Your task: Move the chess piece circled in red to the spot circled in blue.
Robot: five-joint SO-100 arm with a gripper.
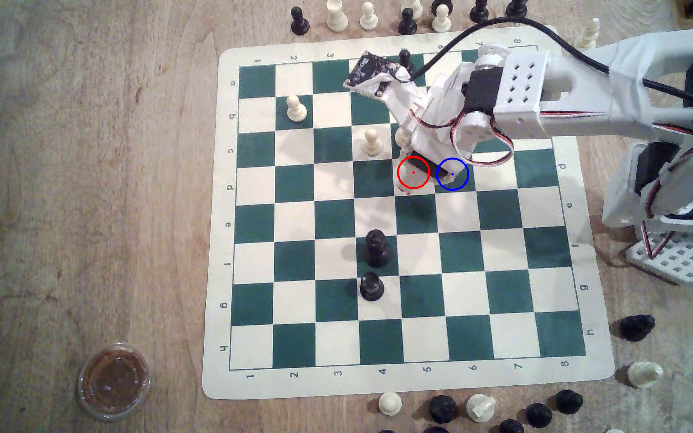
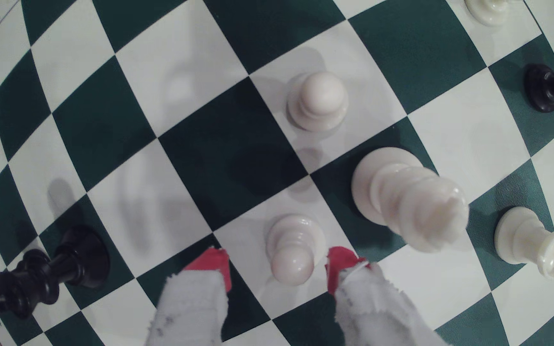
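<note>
The chessboard [image 1: 407, 374] lies flat on the wooden bench [image 1: 86, 208], with captured pieces parked off its edges so the playing squares stay free.

Reading the wrist view from its left side:

1. A black king [image 2: 49, 269] stands on a dark square, well apart from the work area.
2. The gripper [image 2: 277, 266] straddles the chess piece [image 2: 292, 249], a cream pawn on a cream square. The red-tipped fingers [image 2: 214, 262] stand moderately wide, one on each side of the pawn's ball head, with a gap visible on both sides. Nothing is held yet. This placement centres the pawn for a pinch at the head or neck.
3. A second cream pawn [image 2: 317, 99] stands one diagonal square away.
4. The tall cream king [image 2: 409, 203] stands just beside the pawn's square; closing should be judged to keep the near finger clear of it.
5. A cream rook [image 2: 535, 244] stands further over.

In the exterior view, the arm hides the pawn at the red ring [image 1: 413, 172]. The spot [image 1: 452, 174], a dark green square ringed in blue, adjoins it on the exterior view's right.
</note>
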